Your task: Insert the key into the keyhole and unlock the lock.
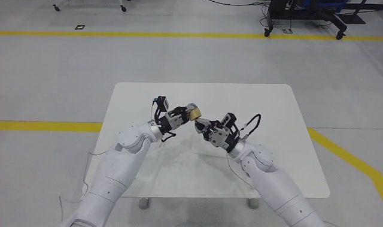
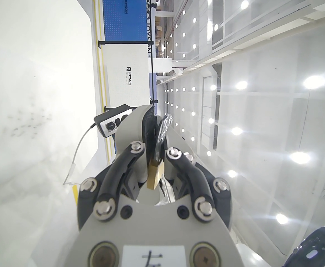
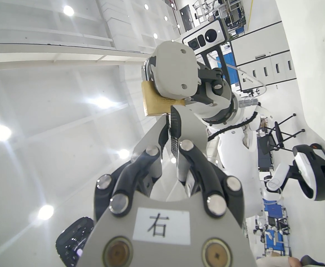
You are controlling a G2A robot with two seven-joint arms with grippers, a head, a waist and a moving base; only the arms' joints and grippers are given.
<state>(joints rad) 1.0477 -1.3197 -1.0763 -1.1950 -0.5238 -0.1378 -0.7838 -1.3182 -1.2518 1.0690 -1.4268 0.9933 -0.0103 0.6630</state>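
While the lock [image 1: 193,111] is held in the air above the middle of the table [image 1: 275,107], the insertion step is judged to be in hand and not yet finished.

The left gripper [image 2: 157,129] is clamped on the lock. In the left wrist view the brass body is seen low between the 2 fingers, and the shackle [image 2: 162,130] runs outward towards the fingertips. In the right wrist view the brass body [image 3: 152,102] is seen projecting from under 1 pad of the left gripper, with its free end turned towards the other arm.

The right gripper [image 3: 171,118] is drawn almost fully together, and its tips are set just beside that free end, close enough that contact cannot be ruled out. The key itself cannot be made out. It is presumed to be pinched between the pads, but what the fingers have hold of cannot be told.

As judged from these views, pickup and alignment are done: both grippers are raised and brought tip to tip. Whether the blade is in the keyhole cannot be told. Full seating, the turn and the release of the shackle are taken as left to do.
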